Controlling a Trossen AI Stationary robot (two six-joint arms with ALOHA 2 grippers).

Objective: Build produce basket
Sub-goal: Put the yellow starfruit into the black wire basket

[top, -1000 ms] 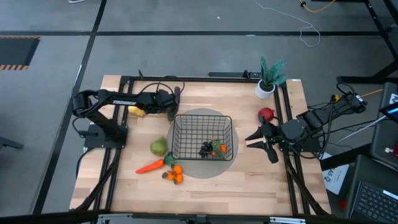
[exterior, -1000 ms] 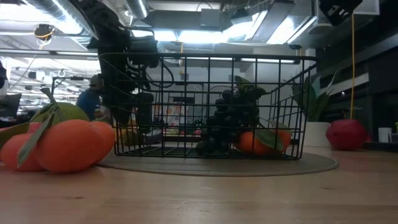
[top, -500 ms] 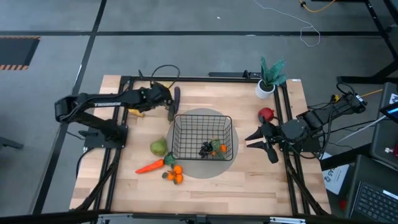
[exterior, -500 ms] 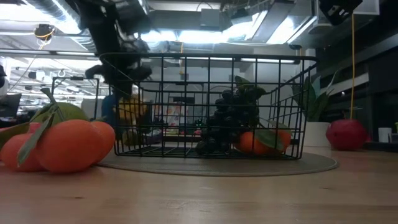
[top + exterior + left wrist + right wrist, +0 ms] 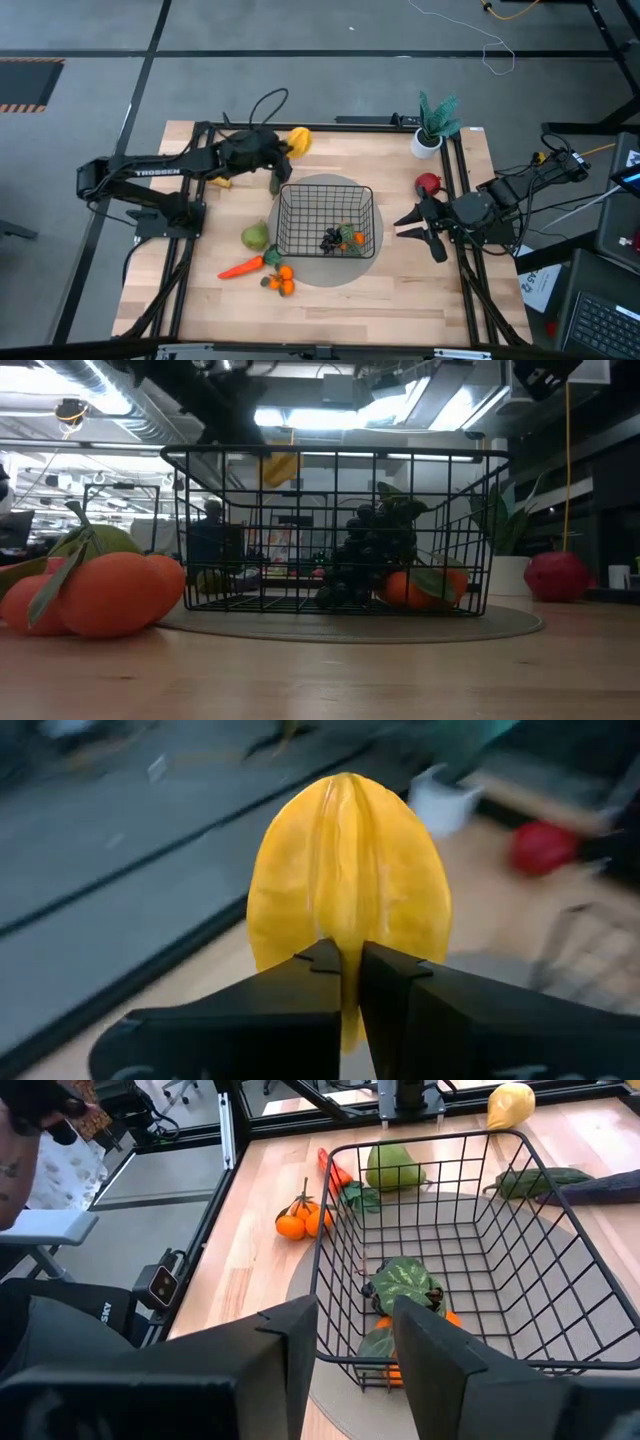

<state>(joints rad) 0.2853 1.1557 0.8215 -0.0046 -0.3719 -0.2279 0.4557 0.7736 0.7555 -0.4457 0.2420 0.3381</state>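
Note:
The black wire basket point(image 5: 325, 222) stands on a grey round mat and holds dark grapes point(image 5: 330, 240) and an orange with leaves point(image 5: 351, 237). My left gripper point(image 5: 283, 146) is shut on a yellow ridged fruit point(image 5: 298, 139), in the air off the basket's far-left corner. On the table to the basket's left lie a green pear point(image 5: 255, 236), a carrot point(image 5: 240, 268), small oranges point(image 5: 280, 281), a dark eggplant point(image 5: 276, 172) and another yellow piece point(image 5: 220, 181). A red apple point(image 5: 428, 184) sits to the basket's right. My right gripper point(image 5: 408, 226) waits open at the basket's right side. My left gripper point(image 5: 340, 965) pinches the yellow fruit's middle ridge at its near end point(image 5: 345, 935) between its two fingers. The rest of the fruit stands out past the fingertips. It is lifted clear of the table, well above the basket's top rim point(image 5: 280, 467).
A teal potted plant point(image 5: 435, 125) in a white pot stands at the table's far right corner. Black frame rails point(image 5: 460, 200) run along the table's sides. Bare wood lies along the near edge point(image 5: 400, 300). In the right wrist view the basket point(image 5: 450, 1250) is straight ahead.
My left gripper has risen from the table near the eggplant and moved toward the far edge and to the right, carrying the yellow fruit. The fruit has gone from table height to well above the basket's rim.

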